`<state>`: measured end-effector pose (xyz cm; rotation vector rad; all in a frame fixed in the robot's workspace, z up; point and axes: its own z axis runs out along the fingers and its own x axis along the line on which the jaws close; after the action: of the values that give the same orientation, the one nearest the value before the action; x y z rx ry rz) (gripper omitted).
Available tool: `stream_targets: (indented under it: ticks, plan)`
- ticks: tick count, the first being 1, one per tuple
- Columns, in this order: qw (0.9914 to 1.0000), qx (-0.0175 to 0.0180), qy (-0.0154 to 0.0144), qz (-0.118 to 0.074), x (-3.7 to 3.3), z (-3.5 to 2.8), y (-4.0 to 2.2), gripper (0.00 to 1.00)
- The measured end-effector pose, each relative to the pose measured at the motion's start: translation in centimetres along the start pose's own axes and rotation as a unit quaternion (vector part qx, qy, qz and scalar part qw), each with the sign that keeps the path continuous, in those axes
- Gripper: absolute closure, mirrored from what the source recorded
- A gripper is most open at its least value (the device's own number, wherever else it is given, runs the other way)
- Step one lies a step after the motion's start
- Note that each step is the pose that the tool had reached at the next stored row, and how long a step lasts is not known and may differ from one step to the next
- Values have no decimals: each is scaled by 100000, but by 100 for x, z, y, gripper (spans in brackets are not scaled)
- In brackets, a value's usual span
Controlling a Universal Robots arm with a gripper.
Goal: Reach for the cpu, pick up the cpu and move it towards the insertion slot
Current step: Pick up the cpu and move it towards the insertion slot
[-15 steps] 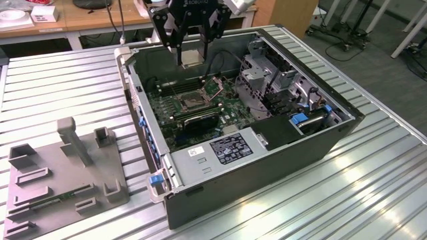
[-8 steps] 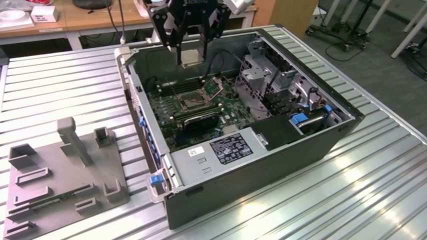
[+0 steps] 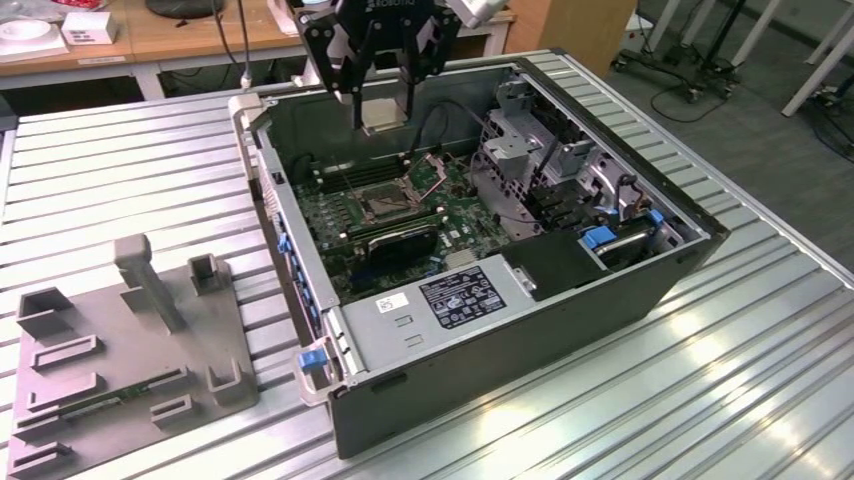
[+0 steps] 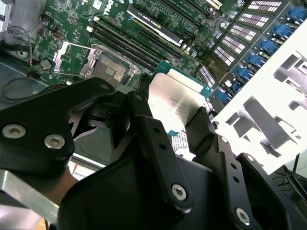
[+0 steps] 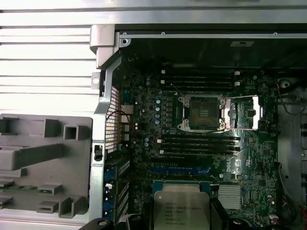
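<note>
Gripper [image 4: 175,120] first: in the second wrist view its two black fingers [image 4: 153,139] pinch the cpu [image 4: 175,103] by opposite edges, the silvery face showing between them. In the first wrist view the same chip [image 5: 181,211] sits in the foreground, held above the motherboard [image 5: 158,143]. In the exterior view the gripper [image 3: 378,122] hangs over the far end of the open computer case [image 3: 534,330] with the cpu [image 3: 379,112] clear of everything beneath it.

Judging from this, reaching and picking up are done, and the carry towards the socket is the step in hand. The insertion slot [image 5: 201,112] lies farther on across the board, its dark centre bare and its metal retaining frame [image 5: 244,114] swung open beside it; the exterior view shows the slot [image 3: 378,203] well apart from the chip, lower down in the case. The remaining travel, as I judge it, calls for bringing the chip level and square over that frame without brushing the case wall or the cables near it.

Counted: one cpu, one insertion slot, one gripper. Long black memory slots [image 5: 201,141] run on both sides of the socket; their exact number I cannot tell. One grey fixture tray [image 3: 127,350] lies on the slatted metal tabletop [image 3: 747,380] at the exterior view's left of the case.
</note>
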<state>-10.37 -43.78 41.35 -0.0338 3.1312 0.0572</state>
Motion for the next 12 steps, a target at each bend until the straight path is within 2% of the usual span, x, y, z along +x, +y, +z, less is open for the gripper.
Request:
stream_targets:
  ticks: [12]
  plan:
    - [100000,-3,-4,-7,-2,1,33,45]
